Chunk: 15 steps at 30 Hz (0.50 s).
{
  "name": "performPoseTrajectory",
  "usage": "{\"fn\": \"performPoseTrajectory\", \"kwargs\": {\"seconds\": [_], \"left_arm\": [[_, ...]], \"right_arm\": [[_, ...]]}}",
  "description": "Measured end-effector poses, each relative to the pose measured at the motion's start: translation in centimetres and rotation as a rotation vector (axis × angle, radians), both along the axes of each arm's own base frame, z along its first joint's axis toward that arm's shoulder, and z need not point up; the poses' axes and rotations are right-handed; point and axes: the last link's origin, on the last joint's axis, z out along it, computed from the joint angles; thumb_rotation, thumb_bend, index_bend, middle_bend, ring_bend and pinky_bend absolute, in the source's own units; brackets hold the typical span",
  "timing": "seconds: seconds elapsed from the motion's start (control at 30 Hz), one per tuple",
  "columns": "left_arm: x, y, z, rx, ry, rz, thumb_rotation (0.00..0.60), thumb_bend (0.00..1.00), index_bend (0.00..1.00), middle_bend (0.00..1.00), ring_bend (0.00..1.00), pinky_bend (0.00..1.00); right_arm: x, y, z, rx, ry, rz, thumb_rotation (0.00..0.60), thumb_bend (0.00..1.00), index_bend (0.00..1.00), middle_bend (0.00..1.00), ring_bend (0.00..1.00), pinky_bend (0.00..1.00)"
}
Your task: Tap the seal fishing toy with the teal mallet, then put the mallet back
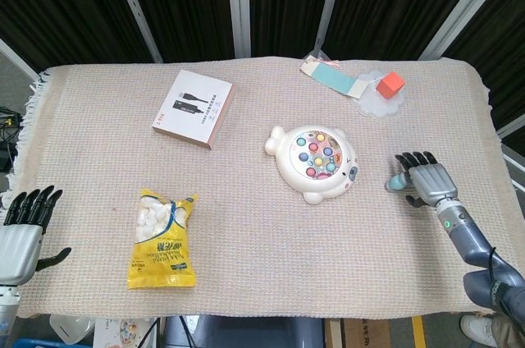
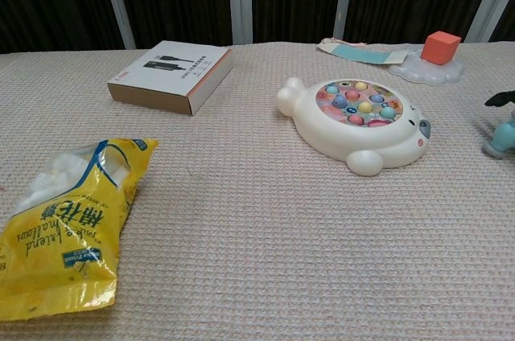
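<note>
The white seal fishing toy (image 1: 314, 163) (image 2: 358, 124) lies near the middle of the table, its round tray full of coloured fish. The teal mallet (image 1: 397, 181) (image 2: 500, 140) rests on the cloth to the seal's right. My right hand (image 1: 426, 180) sits just right of the mallet with its fingers stretched out and apart, holding nothing; a dark fingertip (image 2: 499, 100) shows at the chest view's right edge. My left hand (image 1: 20, 229) hangs open off the table's front left corner.
A white cable box (image 1: 193, 107) (image 2: 170, 76) lies at the back left. A yellow marshmallow bag (image 1: 164, 237) (image 2: 68, 224) lies front left. At the back right a red cube (image 1: 392, 83) sits on a white cloud-shaped pad, beside a teal card (image 1: 332, 77).
</note>
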Motion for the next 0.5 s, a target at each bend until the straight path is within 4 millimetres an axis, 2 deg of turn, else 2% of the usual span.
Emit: {"fn": "performPoseTrajectory", "kwargs": {"seconds": [0.1, 0.3, 0.4, 0.5], "left_arm": [[-0.1, 0.0, 0.1, 0.011, -0.006, 0.001, 0.6, 0.13, 0.0, 0.0, 0.0, 0.0], [-0.5, -0.4, 0.7, 0.057, -0.024, 0.001, 0.6, 0.13, 0.0, 0.0, 0.0, 0.0], [-0.9, -0.7, 0.9, 0.075, -0.03, 0.006, 0.6, 0.13, 0.0, 0.0, 0.0, 0.0], [-1.1, -0.9, 0.9, 0.078, -0.032, 0.007, 0.6, 0.13, 0.0, 0.0, 0.0, 0.0]], "right_arm": [[0.8, 0.8, 0.8, -0.039, -0.05, 0.022, 0.6, 0.34, 0.0, 0.03, 0.0, 0.0], [1.9, 4.1, 3.5, -0.192, -0.204, 0.079, 0.6, 0.34, 0.0, 0.05, 0.0, 0.0], [1.8, 6.6, 5.1, -0.294, -0.267, 0.12, 0.6, 0.34, 0.0, 0.05, 0.0, 0.0], [1.3, 10.0, 6.3, -0.384, -0.307, 0.144, 0.6, 0.34, 0.0, 0.05, 0.01, 0.0]]}}
